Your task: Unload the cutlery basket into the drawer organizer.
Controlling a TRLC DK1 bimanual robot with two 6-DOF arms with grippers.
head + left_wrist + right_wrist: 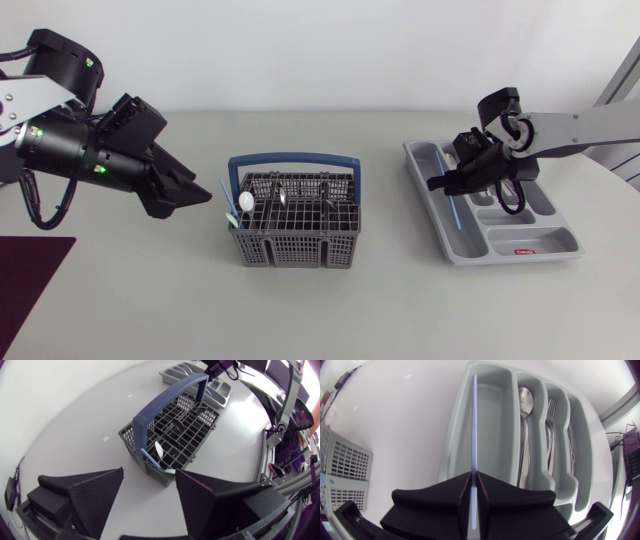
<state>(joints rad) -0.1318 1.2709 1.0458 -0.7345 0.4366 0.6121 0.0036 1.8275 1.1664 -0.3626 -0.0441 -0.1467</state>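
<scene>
Silver-grey links and bulky black joints are seen on the left arm [60, 140] and the right arm [570, 128]. Green lights [38, 132] are lit on the left arm, and a black cable [24, 198] is looped beneath. On the left gripper [149, 480], matte black wedge fingers [95, 495] are edged with fine pale seams.

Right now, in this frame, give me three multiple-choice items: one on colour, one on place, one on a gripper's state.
1. The cutlery basket's handle is: A blue; B red; C white.
2. The blue stick in the right gripper is: A inside the basket; B over an outer long compartment of the drawer organizer; C resting on the handle.
3. The left gripper is: A shut on the stick; B shut on the handle; C open, empty.
1 A: the head view shows a blue arch. 2 B: the right wrist view shows that compartment under it. 3 C: its fingers stand apart, touching nothing.
</scene>
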